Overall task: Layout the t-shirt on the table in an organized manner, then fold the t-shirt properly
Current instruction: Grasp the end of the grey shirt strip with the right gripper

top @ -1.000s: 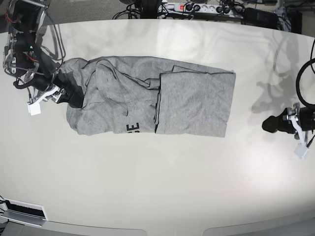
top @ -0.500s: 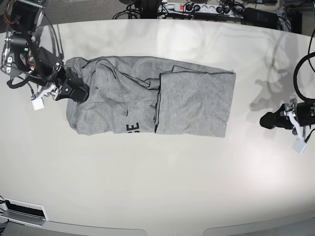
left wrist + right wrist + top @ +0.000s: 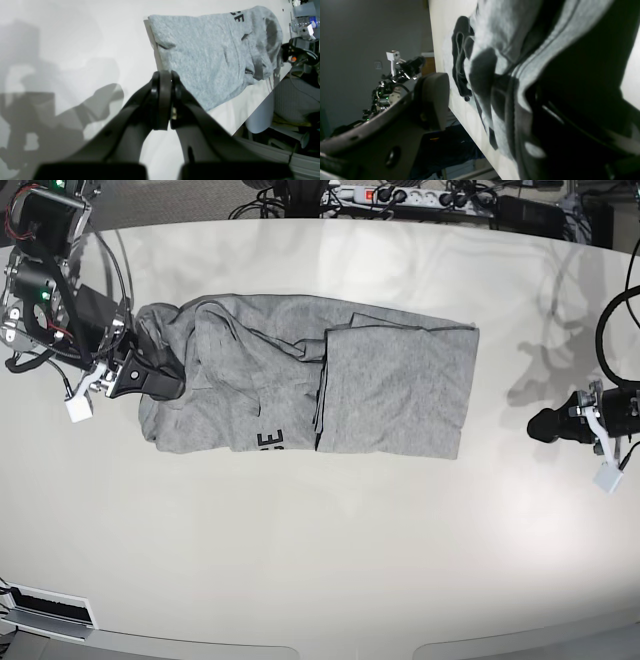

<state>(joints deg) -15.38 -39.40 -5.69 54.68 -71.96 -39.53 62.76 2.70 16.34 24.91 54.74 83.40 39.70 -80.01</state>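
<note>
Grey carpeted floor (image 3: 190,192) behind, white power strip (image 3: 415,197) amid dark cables (image 3: 265,205).

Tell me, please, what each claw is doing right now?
Left claw: shut, holding nothing, off to the side of the shirt.
Right claw: open around the shirt's edge.

Black letters "GE" — on the t-shirt (image 3: 300,385)

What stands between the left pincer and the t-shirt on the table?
Nothing visible: only bare table lies between the shut left pincer and the t-shirt; the pincer sits well apart from the shirt's edge.
</note>
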